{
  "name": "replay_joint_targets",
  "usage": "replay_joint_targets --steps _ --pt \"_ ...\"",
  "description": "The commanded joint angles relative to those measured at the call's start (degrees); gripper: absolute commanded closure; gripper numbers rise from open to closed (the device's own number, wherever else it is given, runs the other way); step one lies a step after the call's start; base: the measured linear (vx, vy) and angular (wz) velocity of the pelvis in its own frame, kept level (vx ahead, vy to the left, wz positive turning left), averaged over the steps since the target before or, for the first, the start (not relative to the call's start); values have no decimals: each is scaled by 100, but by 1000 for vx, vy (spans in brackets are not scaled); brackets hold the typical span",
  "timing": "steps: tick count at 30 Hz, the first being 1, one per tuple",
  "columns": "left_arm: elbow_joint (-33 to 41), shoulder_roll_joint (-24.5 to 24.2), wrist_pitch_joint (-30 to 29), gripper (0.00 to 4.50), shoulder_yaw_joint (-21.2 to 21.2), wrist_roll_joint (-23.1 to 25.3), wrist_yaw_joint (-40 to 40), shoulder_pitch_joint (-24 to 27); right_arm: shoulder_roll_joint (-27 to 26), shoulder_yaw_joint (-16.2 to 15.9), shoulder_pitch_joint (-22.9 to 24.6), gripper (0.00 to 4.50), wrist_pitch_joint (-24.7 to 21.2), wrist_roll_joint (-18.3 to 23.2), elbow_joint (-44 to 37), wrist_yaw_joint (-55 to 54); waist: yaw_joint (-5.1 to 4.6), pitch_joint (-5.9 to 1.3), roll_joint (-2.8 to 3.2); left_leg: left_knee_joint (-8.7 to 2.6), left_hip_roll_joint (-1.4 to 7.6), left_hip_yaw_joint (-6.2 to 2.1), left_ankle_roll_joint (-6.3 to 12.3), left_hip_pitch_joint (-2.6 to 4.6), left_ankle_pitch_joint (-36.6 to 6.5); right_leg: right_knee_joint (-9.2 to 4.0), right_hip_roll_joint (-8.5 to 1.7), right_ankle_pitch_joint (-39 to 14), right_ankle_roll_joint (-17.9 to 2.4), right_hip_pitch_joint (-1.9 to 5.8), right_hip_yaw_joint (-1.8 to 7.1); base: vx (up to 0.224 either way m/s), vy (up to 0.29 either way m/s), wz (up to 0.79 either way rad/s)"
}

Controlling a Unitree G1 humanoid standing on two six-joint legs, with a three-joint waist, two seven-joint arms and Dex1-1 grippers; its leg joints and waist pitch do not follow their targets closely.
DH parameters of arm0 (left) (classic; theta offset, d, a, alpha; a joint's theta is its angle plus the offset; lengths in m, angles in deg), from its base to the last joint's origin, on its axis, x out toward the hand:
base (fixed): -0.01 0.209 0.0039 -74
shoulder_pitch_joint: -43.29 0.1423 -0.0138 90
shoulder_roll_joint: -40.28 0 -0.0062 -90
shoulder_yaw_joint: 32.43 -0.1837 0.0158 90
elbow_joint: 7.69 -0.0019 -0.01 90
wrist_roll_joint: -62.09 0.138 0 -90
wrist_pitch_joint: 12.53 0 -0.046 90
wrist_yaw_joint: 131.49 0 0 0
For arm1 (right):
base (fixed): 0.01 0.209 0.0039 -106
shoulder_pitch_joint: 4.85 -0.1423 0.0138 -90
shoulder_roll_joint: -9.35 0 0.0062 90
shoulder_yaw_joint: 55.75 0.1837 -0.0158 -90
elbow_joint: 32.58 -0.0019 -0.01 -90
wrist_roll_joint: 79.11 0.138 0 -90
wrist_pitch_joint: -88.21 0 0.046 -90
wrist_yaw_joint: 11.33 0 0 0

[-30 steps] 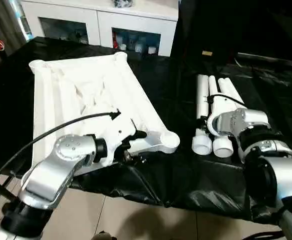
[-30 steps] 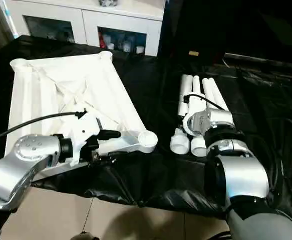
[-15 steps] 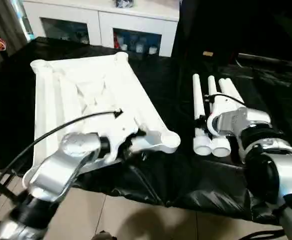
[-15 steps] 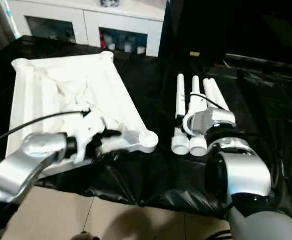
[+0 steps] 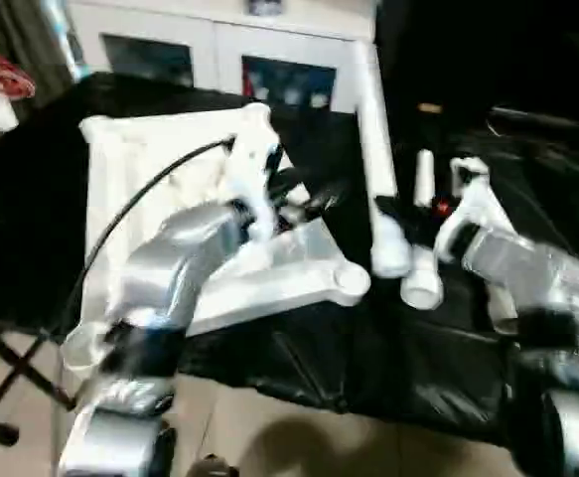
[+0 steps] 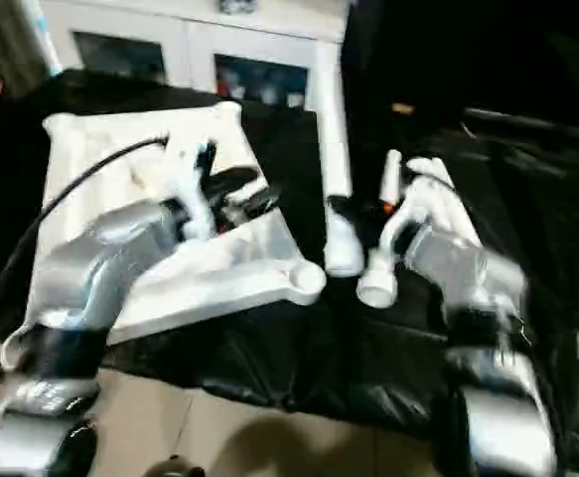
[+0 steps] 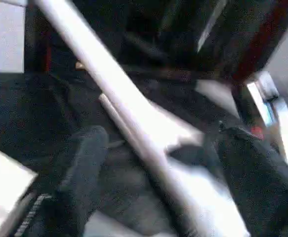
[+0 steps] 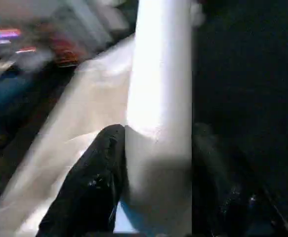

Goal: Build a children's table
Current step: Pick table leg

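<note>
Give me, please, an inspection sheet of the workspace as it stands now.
Surface: black sheet over the bench.
Job's things: white tabletop lying underside up, near corner socket empty; one leg lifted and tilted; other legs lying on the sheet.
Clutter: nothing seen.
Grippers: right gripper shut on the lifted leg; left gripper open over the tabletop, holding nothing.
Cables: black cable arching over the left arm.
Surroundings: white glass-doored cabinet behind; tiled floor below.

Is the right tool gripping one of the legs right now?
Yes: in the right wrist view the right tool's black fingers clamp either side of a white leg.
</note>
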Motion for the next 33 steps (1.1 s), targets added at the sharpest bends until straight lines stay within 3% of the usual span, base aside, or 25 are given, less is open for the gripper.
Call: replay_joint_targets --steps 1,4,5,8,9,12,15,18,21,22,27,28,33 --pt "-226 101 -260 31 218 -231 191 -166 113 23 82 268 -180 441 -725 384 21 -437 -55 -307 421 -182 491 19 -234 -498 -768 -612 -665 411 421 0 0 0" --pt "-300 274 -515 18 432 -514 216 -278 111 131 289 269 -330 727 -1202 554 12 -428 -3 -301 406 -174 461 40 -259 -550 -763 -997 -532 363 417 0 0 0" --pt "-283 377 -699 18 519 -664 242 -339 139 179 414 269 -441 905 -1465 657 40 -427 -23 -307 421 -171 458 60 -292 -568 -752 -1116 -485 349 419 0 0 0" --pt "-235 467 -837 18 583 -759 350 -433 152 237 517 269 -571 1142 -1717 765 85 -449 0 -307 452 -202 464 53 -187 -551 -757 -939 -515 340 405 0 0 0" --pt "-253 540 -939 18 746 -966 442 -527 174 203 598 269 -612 1246 -1875 824 86 -452 66 -305 456 -208 454 58 -199 -538 -758 -885 -551 332 406 0 0 0" --pt "-311 707 -1007 18 1124 -1476 528 -701 205 36 785 269 -566 1271 -2140 920 90 -456 12 -311 462 -217 495 31 -188 -533 -774 -701 -663 374 389 0 0 0" --pt "-289 765 -1204 18 1423 -1892 589 -832 159 46 872 269 -642 1351 -2315 834 117 -449 58 -297 449 -204 508 36 -148 -545 -787 -758 -696 348 396 0 0 0" --pt "-202 735 -1412 18 1511 -2071 517 -848 139 9 873 269 -649 1367 -2396 784 106 -449 54 -298 433 -198 497 33 -133 -566 -774 -856 -575 347 398 0 0 0" --pt "-235 725 -1494 18 1407 -1899 585 -832 106 -48 862 269 -581 1319 -2460 698 108 -441 66 -314 443 -204 461 45 -190 -596 -768 -1011 -470 338 396 0 0 0" --pt "-250 748 -1535 37 1341 -1802 690 -830 68 -123 858 269 -527 1243 -2548 580 109 -445 77 -319 460 -215 439 48 -173 -583 -766 -971 -446 334 398 0 0 0" --pt "-445 829 -1506 61 1315 -1540 1376 -919 -55 -353 881 269 -448 1130 -2803 345 98 -451 72 -326 477 -228 395 53 -194 -560 -788 -764 -487 339 408 0 0 0" --pt "-501 852 -1449 87 1318 -1497 1540 -939 -103 -425 880 269 -424 1073 -2857 254 100 -449 81 -324 464 -226 395 48 -194 -565 -787 -777 -490 341 406 0 0 0" --pt "-709 1084 -884 115 1313 -777 2753 -1047 -473 -906 759 269 -33 306 -2899 -594 68 -453 96 -345 484 -253 261 49 -274 -561 -796 -739 -409 341 414 0 0 0"
